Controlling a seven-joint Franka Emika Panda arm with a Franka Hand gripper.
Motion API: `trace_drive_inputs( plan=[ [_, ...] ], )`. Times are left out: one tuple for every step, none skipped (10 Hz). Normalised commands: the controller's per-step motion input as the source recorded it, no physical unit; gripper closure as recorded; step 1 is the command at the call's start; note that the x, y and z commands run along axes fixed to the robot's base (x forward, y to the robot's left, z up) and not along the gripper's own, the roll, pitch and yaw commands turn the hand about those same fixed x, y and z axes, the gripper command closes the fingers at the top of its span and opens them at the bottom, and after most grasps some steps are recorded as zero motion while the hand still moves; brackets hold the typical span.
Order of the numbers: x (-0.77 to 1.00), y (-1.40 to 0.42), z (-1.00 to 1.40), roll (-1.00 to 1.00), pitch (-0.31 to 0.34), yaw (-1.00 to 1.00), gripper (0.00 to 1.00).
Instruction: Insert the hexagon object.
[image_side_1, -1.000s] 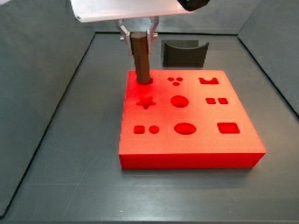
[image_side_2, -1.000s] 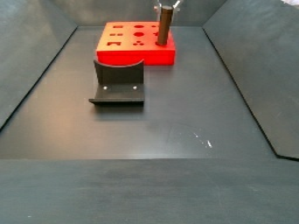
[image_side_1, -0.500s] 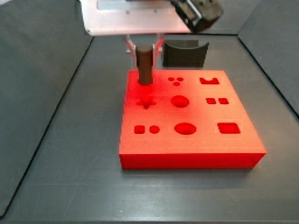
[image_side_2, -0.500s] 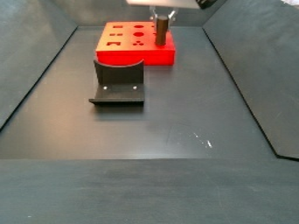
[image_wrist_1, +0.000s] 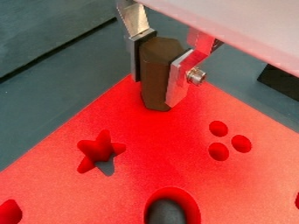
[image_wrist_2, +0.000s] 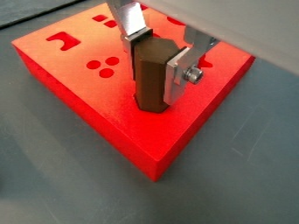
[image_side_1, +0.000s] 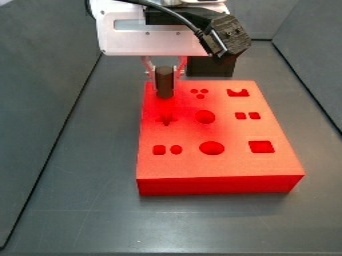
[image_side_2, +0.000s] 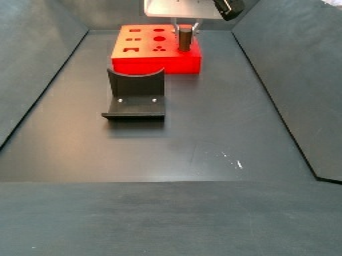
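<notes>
My gripper (image_wrist_1: 160, 61) is shut on the hexagon object (image_wrist_1: 155, 77), a dark-brown hexagonal peg held upright between the silver fingers (image_wrist_1: 179, 79). Its lower end stands in a corner hole of the red block (image_wrist_1: 128, 122). Both wrist views show this, with the peg (image_wrist_2: 152, 79) near the corner of the red block (image_wrist_2: 117, 109). In a side view the gripper (image_side_1: 163, 75) and peg (image_side_1: 163, 82) sit low over the far left corner of the block (image_side_1: 214, 140). In a side view the peg (image_side_2: 185, 38) shows at the block (image_side_2: 154, 50).
The block top has other holes: a star (image_wrist_1: 100, 150), three small round holes (image_wrist_1: 225, 140), a large round hole (image_wrist_1: 172, 210). A dark grey curved holder (image_side_2: 135, 92) stands in front of the block in a side view, and behind it (image_side_1: 211, 65) in a side view.
The gripper has come straight down with the peg. Much less of the peg shows above the block top than a second ago.
</notes>
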Motion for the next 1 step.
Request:
trace_drive_inputs(
  plan=[
    [0.00, 0.00, 0.00, 0.00, 0.000, 0.00, 1.00]
  ],
)
